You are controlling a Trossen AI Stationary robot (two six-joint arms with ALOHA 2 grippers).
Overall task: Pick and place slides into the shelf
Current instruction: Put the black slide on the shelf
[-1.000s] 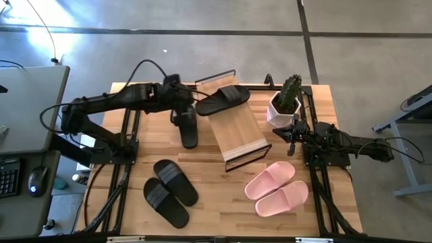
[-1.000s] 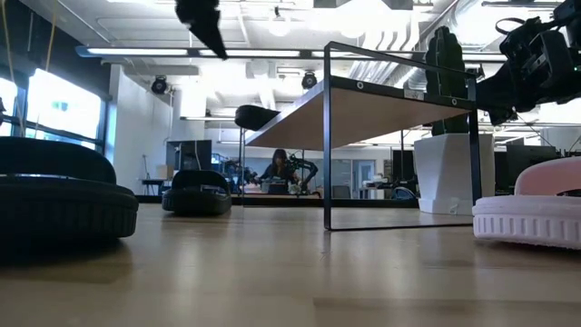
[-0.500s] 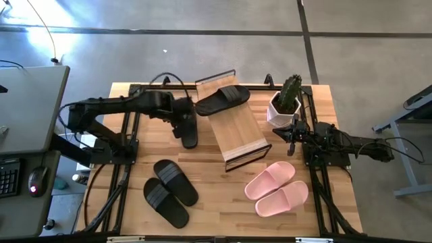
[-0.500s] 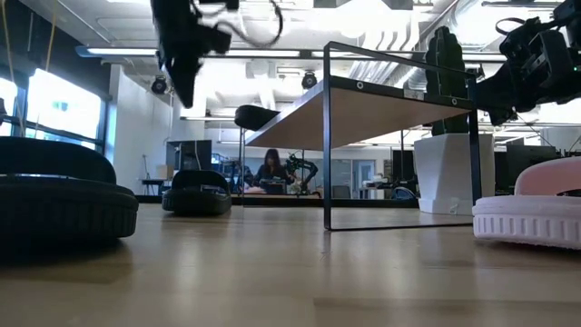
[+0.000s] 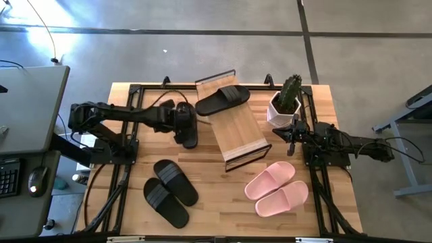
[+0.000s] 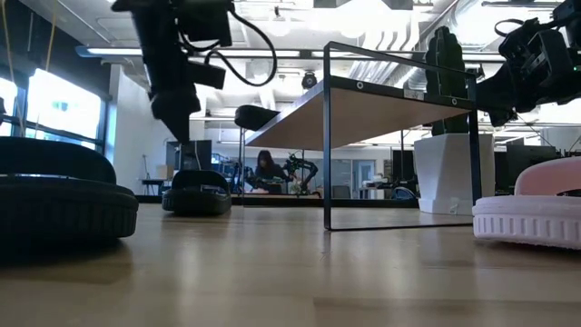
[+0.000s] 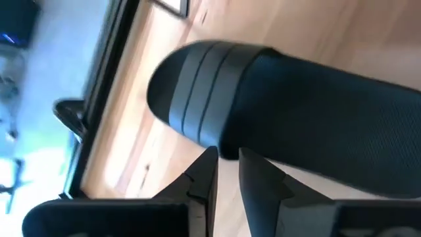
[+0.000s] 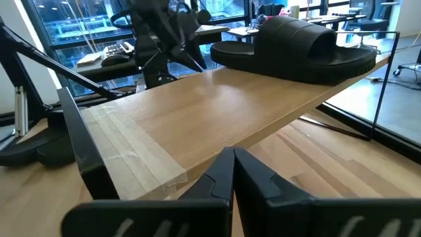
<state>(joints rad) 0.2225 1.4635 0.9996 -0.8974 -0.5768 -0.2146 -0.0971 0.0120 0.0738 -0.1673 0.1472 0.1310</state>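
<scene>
Black slide (image 5: 188, 132) sits pinched at its edge by the left tool (image 7: 223, 172); right tool (image 8: 233, 172) pressed together.

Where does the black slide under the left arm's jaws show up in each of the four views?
High view: black slide left of the shelf, under the left gripper.
Low view: small, far left of centre, below the arm.
Left wrist view: fills the frame.
Right wrist view: not identifiable.
Shared landmark: the shelf's wooden board.

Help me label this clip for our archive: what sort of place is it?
Probably a robotics lab or workshop: a wooden table on a concrete floor, a desk with keyboard and mouse beside it, exposed ceiling ducts behind.
</scene>
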